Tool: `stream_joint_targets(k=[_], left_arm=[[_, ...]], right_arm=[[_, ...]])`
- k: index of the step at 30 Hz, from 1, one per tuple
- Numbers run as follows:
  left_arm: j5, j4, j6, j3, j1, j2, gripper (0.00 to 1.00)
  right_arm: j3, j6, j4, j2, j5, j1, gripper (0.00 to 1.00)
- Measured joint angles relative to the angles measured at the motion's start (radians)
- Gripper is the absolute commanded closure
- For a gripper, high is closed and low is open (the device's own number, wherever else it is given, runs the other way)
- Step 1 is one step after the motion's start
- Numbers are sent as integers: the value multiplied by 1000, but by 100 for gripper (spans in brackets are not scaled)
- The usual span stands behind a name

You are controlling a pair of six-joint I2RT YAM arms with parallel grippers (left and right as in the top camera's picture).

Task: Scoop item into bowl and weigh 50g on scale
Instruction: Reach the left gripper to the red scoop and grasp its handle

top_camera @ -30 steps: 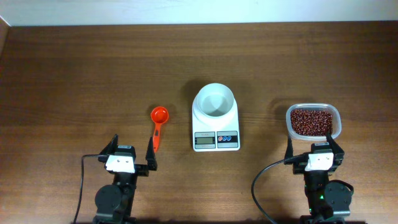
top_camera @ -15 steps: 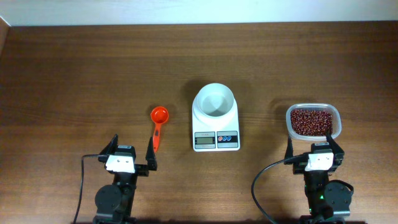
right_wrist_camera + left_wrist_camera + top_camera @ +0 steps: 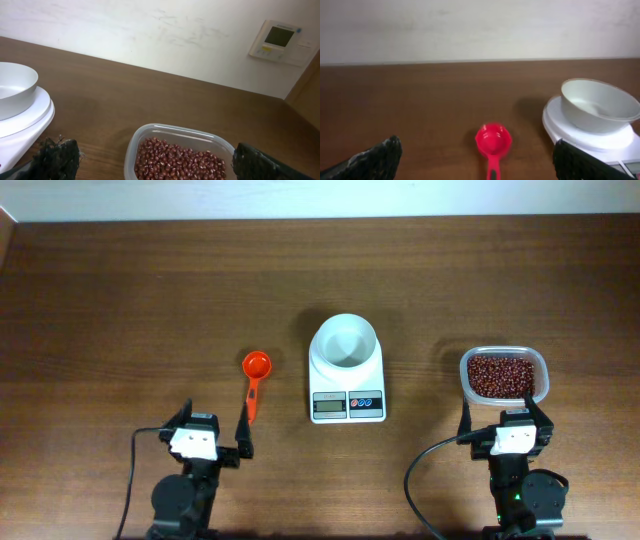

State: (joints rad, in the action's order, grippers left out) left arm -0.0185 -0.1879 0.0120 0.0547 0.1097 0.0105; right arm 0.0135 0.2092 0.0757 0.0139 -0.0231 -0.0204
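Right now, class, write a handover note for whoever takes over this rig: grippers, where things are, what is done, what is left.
Left gripper: open, empty, near the handle end of the orange scoop.
Right gripper: open, empty, just in front of the clear tub.
Beans: all in the tub.
The white bowl is empty and sits on the scale.
Done: nothing scooped.
Left: grasp scoop, transfer beans to bowl, weigh.

From the left wrist the spoon (image 3: 493,140) looks blurred, its handle running off the bottom edge, and the scale (image 3: 600,142) is clipped at the right. From the right wrist the tub (image 3: 175,129) of beans (image 3: 180,157) is cut at the bottom, the bowl (image 3: 12,82) at the left. Overhead, the display (image 3: 329,405) is too small to read.
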Motion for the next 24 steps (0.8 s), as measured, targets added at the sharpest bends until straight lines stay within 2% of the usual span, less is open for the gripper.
stream_joint_targets(k=[1,3,8,11,16,20,21,22,24], left_arm=[[7,-114,23,55,0,3,1],[10,-203,37,115,0,18,1],[15,-374,53,459,0,240,1],[39,-492,60,693,0,488,1],[68,-839,60,1112,0,974,1],[71,-897,60,1215,0,1250,1],[72,-901,60,1217,0,1307,24],[75,-901,60,1217,0,1361,76],[98,-904,63,1219,-1,1457,86]], right_arm=[[0,0,0,0,0,0,1],[0,0,0,0,0,0,1],[0,0,1,-2,-3,0,1],[0,0,0,-2,-3,0,1],[0,0,0,-2,-3,0,1],[0,0,0,-2,-3,0,1],[0,0,0,-2,-3,0,1],[0,0,0,-2,-3,0,1],[0,0,0,-2,-3,0,1]])
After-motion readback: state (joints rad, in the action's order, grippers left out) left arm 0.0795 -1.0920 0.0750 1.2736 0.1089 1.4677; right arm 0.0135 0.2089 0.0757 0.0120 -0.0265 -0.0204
